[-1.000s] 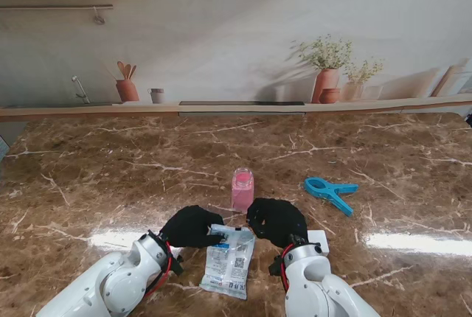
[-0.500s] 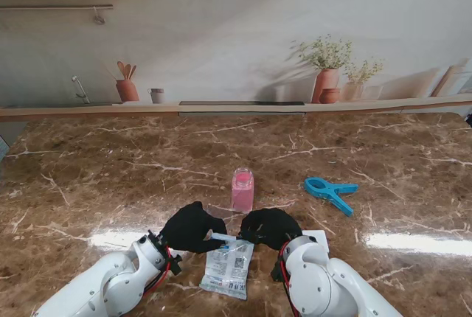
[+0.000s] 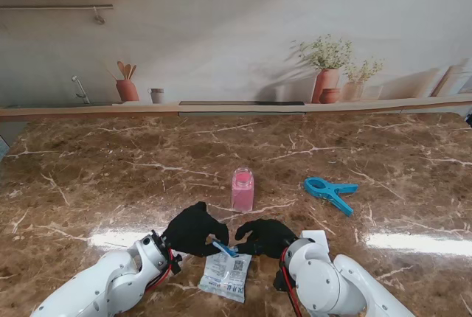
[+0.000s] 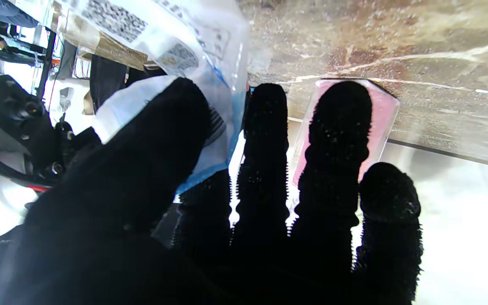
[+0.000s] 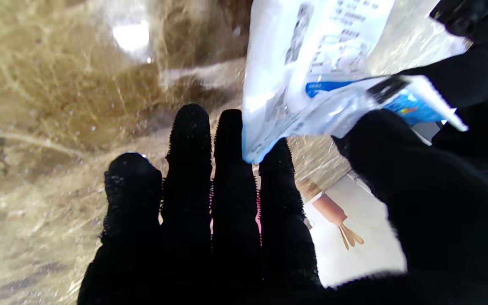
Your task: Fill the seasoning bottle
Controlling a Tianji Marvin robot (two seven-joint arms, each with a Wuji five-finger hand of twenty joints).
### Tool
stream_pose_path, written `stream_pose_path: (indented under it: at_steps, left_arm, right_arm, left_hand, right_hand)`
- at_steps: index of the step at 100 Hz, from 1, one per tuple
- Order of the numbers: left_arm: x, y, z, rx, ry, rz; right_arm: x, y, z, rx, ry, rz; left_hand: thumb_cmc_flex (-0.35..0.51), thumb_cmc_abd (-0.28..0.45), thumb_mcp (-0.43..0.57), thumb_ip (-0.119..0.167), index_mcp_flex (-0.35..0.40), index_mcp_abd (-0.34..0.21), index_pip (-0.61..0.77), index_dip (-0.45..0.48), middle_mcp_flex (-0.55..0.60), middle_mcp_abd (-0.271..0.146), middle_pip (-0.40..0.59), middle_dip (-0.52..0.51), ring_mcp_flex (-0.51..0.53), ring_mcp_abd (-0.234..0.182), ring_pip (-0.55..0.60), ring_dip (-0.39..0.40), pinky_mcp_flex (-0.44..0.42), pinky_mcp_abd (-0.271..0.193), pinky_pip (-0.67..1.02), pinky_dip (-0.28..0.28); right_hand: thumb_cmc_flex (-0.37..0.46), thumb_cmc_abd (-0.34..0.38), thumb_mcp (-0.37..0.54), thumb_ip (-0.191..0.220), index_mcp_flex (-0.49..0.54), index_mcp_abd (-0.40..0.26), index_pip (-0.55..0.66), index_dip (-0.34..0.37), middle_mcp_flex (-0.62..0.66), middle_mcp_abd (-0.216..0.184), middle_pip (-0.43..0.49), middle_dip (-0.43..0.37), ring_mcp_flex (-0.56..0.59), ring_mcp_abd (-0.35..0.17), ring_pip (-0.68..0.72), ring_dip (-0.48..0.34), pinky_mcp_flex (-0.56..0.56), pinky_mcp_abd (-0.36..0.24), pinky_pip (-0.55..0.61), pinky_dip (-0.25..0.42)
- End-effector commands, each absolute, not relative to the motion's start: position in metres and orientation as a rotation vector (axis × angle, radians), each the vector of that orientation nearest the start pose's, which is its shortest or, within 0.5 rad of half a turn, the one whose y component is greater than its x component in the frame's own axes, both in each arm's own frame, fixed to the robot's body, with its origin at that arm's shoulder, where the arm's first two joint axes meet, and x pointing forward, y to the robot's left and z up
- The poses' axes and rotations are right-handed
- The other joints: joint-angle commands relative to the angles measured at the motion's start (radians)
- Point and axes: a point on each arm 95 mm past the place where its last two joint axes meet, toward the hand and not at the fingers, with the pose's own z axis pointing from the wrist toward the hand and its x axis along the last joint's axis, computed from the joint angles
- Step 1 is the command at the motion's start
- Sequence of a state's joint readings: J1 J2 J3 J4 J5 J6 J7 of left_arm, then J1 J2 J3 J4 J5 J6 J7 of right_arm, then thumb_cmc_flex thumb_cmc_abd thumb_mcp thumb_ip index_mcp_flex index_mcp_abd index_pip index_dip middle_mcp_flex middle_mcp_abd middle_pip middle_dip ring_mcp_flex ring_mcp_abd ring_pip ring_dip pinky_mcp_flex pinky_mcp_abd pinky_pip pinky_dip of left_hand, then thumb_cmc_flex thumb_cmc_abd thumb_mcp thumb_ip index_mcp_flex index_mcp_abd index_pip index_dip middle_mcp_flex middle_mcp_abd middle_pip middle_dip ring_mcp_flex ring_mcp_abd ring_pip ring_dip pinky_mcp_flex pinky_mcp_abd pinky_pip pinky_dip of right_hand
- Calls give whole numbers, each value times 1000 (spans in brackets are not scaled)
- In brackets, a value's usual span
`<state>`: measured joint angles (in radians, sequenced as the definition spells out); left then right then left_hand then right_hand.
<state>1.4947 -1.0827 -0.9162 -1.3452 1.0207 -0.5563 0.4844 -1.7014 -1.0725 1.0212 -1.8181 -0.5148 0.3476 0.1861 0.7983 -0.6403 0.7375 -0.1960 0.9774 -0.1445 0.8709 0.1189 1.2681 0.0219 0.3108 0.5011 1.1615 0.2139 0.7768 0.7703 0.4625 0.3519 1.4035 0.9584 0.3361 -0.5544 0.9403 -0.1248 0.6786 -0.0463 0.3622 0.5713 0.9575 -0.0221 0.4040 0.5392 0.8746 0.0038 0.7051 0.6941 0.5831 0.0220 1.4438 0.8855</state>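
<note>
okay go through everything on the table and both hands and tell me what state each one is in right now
left hand: shut on the seasoning packet's top edge.
right hand: part open at the same edge, closing.
seasoning packet: resting on the table, top edge lifted; whether torn open, cannot tell.
seasoning bottle: upright on the table, untouched, pink inside.
blue clip: lying flat, to the bottle's right, unused.

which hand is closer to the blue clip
Right. The right hand sits nearer to me and left of the blue clip; the left hand is farther left, across the seasoning pouch it pinches.
</note>
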Motion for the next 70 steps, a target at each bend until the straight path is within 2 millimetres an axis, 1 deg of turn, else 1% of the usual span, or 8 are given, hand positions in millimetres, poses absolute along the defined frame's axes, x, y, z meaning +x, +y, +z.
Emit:
stream_pose_path:
  at_steps: [1, 15, 25, 33, 41, 52, 62, 70]
  left_arm:
    - [341, -70, -392, -845, 1712, -2135]
    - [342, -69, -395, -816, 1744, -2103]
    - [343, -67, -396, -783, 1768, -2075]
    - [343, -67, -396, -757, 1781, -2056]
    - [343, -67, -396, -752, 1784, -2050]
    - [343, -68, -395, -743, 1785, -2044]
    - [342, -68, -395, -740, 1776, -2045]
    - [342, -68, -395, -743, 1769, -2048]
  right_arm:
    - [310, 79, -370, -2292, -1804, -1608]
    - [309, 82, -375, -2285, -1844, -1565]
    - [307, 85, -378, -2294, -1850, -1543]
    - [306, 88, -381, -2316, -1832, -1546]
    - [305, 90, -382, -2326, -1835, -1550]
    - [304, 91, -384, -2320, -1849, -1559]
    - [303, 91, -385, -2297, -1891, -1583]
    - [303, 92, -385, -2294, -1909, -1603]
  left_hand:
    - [-9, -5, 83, 18, 54, -88, 35, -5, 62, -34, -19, -9, 1, -49, -16, 7, 0, -12, 10, 24]
    - [-9, -5, 84, 17, 54, -86, 35, -7, 61, -33, -20, -8, 0, -50, -17, 7, 1, -16, 7, 22]
    - [-10, -2, 84, 17, 52, -85, 33, -9, 59, -36, -21, -8, -2, -53, -19, 7, 0, -19, 5, 21]
    - [-12, -1, 82, 16, 50, -85, 31, -10, 58, -40, -23, -8, -4, -56, -20, 6, -1, -24, 3, 20]
    - [-12, 2, 81, 17, 49, -80, 28, -11, 56, -39, -23, -9, -5, -58, -22, 6, -2, -28, 0, 18]
    - [-13, 6, 80, 17, 47, -75, 25, -12, 53, -37, -22, -8, -5, -58, -23, 6, -3, -33, -2, 16]
    - [-14, 12, 76, 16, 44, -71, 23, -11, 49, -36, -20, -8, -10, -56, -26, 6, -4, -36, -3, 16]
    - [-7, 11, 78, 17, 43, -64, 22, -9, 45, -28, -17, -7, -20, -53, -30, 6, -13, -37, -7, 15]
  right_hand:
    - [4, -28, -17, 34, 10, 7, 1, -20, 34, -27, 49, 44, 40, -7, 43, 24, 29, -26, 47, -18]
    - [108, -150, 45, 15, 9, 16, 5, -31, 42, -60, 148, 145, 57, -28, 106, 55, 44, -9, 44, -48]
    - [212, -267, 79, -123, 64, 28, 48, -34, 106, -89, 246, 371, 107, -52, 218, 122, 76, 20, 53, -61]
    - [256, -310, 97, -150, 174, -4, 134, -11, 193, -117, 335, 477, 167, -67, 306, 170, 115, 54, 75, -56]
    - [268, -317, 104, -154, 185, -116, 520, -188, 256, -140, 411, 551, 202, -82, 374, 212, 139, 65, 100, -42]
    - [239, -266, 142, -121, 227, -228, 584, 36, 222, -153, 466, 645, 137, -100, 416, 261, 73, 50, 90, 6]
    - [188, -215, 208, -77, 202, -263, 535, 234, 138, -164, 366, 590, 43, -79, 286, 206, 10, 24, 45, 37]
    - [176, -219, 244, -59, 203, -229, 542, 303, 123, -90, 92, 304, 70, -30, 54, 44, 64, 3, 40, 22]
